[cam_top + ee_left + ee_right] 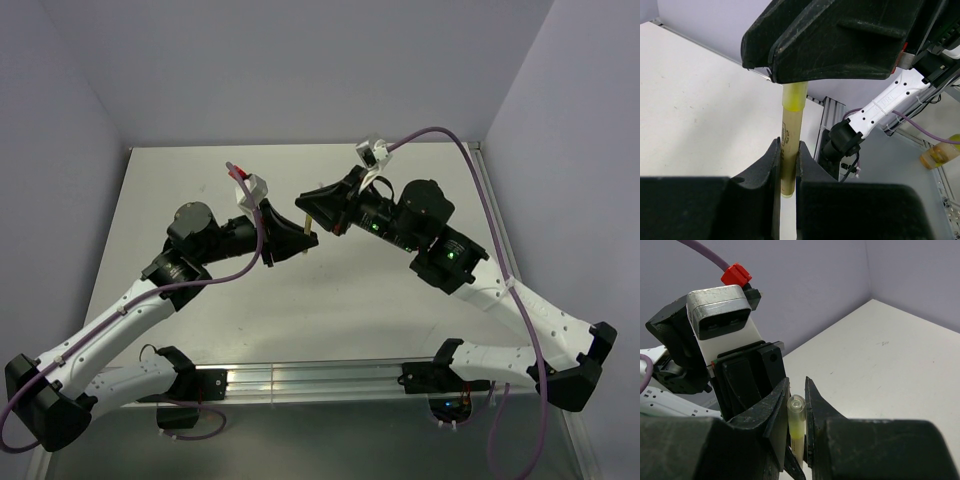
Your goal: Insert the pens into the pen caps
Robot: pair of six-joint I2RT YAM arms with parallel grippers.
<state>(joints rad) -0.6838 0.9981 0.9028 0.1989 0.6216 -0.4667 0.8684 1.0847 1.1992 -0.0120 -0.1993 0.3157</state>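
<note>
Both arms meet in mid-air over the table (200,180), noses together.

Left gripper (788,146): pinched narrow on the yellow pen (788,167). The grip is low on the barrel, which I take to be so the upper end stands free to go in. In my left wrist view the pen runs upright, straight into the underside of the right gripper (796,387).

Right gripper: closed narrow on the cap (796,412), a pale clear tube between the pads, in line with the pen. That explains the facing pose, I judge. Each arm carries one half, so the two can be lined up off the table with nothing dragging.

Yellow-green shows inside the cap's lower part in the right wrist view. A brighter yellow band sits where the pen meets the right fingers. I read this as the tip being at least partly inside. Fully seated or not, I cannot tell, because the joint is hidden by the fingers.

No other pen or cap shows in any camera.

Next, by my judgement: a short push along the axis with no side load. The thin stick could bend or slip in the pinch.
</note>
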